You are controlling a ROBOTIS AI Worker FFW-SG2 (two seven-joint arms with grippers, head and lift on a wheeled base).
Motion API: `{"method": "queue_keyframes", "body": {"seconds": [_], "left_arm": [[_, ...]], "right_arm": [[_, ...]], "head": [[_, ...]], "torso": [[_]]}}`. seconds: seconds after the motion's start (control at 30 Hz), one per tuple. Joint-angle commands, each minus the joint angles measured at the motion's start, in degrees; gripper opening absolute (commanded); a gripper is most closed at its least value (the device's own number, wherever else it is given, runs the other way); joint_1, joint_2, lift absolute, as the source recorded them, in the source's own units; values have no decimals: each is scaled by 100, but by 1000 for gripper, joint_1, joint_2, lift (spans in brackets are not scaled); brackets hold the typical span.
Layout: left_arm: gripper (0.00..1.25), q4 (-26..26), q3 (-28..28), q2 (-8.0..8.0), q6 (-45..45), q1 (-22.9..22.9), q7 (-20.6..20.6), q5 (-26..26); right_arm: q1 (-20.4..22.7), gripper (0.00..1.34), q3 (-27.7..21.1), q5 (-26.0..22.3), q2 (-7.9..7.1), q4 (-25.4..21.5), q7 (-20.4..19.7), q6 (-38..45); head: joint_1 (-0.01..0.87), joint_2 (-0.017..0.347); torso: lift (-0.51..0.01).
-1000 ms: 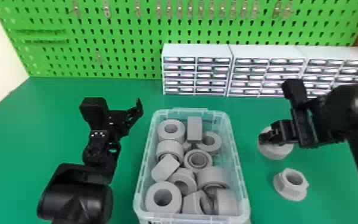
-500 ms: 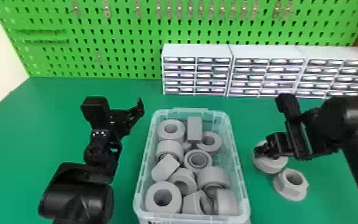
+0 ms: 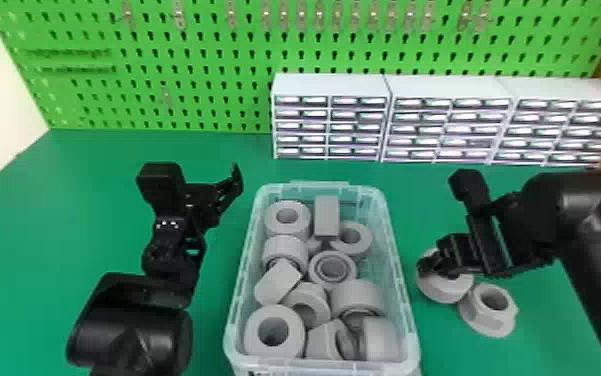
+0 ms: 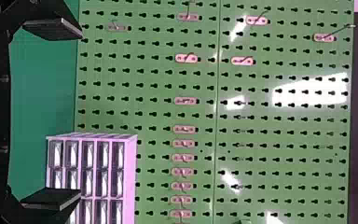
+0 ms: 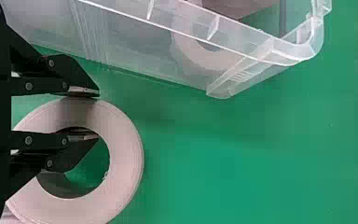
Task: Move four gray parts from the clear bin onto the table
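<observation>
In the head view the clear bin (image 3: 400,272) holds many gray parts (image 3: 273,332). To its right my right gripper (image 3: 436,269) is shut on a thick gray ring (image 3: 445,291), beside a gray flanged nut (image 3: 484,320) on the table. Seen in the right wrist view, the fingers of that gripper (image 5: 98,114) pinch the wall of the ring (image 5: 126,156), one inside its hole; the bin's wall (image 5: 121,42) is alongside. Left of the bin, my left gripper (image 3: 224,195) is parked above the table; in the left wrist view this gripper (image 4: 80,114) stands open with nothing between its fingers.
White drawer cabinets (image 3: 331,85) stand along the back right in front of a green pegboard (image 3: 204,65). Green table (image 3: 64,225) surface extends left of the bin and behind the ring.
My right gripper has moved toward the table's front and slightly left, with the ring in it, bringing the ring close to the flanged nut. The left arm has hardly moved.
</observation>
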Motion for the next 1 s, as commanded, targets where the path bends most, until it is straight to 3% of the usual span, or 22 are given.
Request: {"method": "queue_keyframes", "body": {"seconds": [0.0,0.97], "left_arm": [[1152,1,3,1,-10,9,0,24],[1152,9,-6,1,-37,9,0,24]], "right_arm": [[0,414,54,-27,2,89,0,-17],[8,414,309,-168,-7,423,0,-61]], "head": [[693,72],[693,72]], "torso": [[-52],[-52]]}}
